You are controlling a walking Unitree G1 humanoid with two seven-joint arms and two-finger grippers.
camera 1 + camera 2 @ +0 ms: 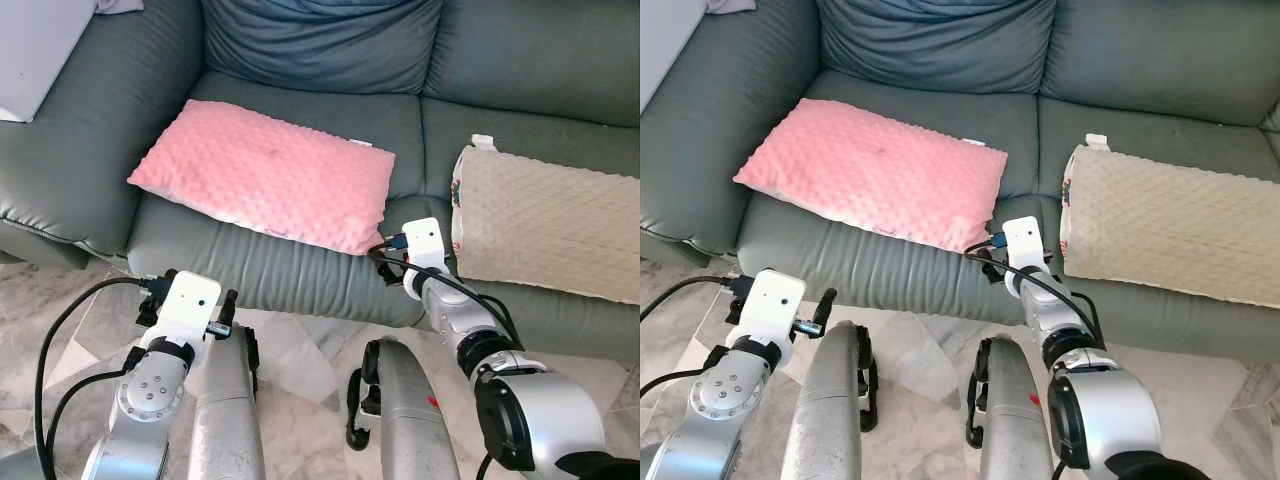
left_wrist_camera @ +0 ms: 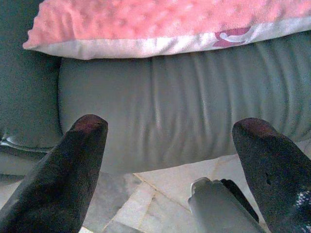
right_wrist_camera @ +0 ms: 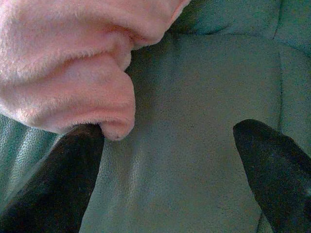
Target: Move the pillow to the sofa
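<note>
Placement looked done: pink pillow [image 1: 268,185] lay flat on the grey sofa [image 1: 330,275] seat, one long edge set back from the front of the cushion. Right gripper [image 3: 170,160] sat at the pillow's near corner, fingers [image 3: 272,165] apart, one just touching the corner, nothing clamped. Left gripper [image 2: 170,165] hung low in front of the sofa, fingers spread, empty. My read: release step; next move needs only a clean retreat of the right arm without snagging that corner. Pillow was dimpled plush, soft, white seam underneath. A beige pillow [image 1: 550,225] lay beside it, apart.
</note>
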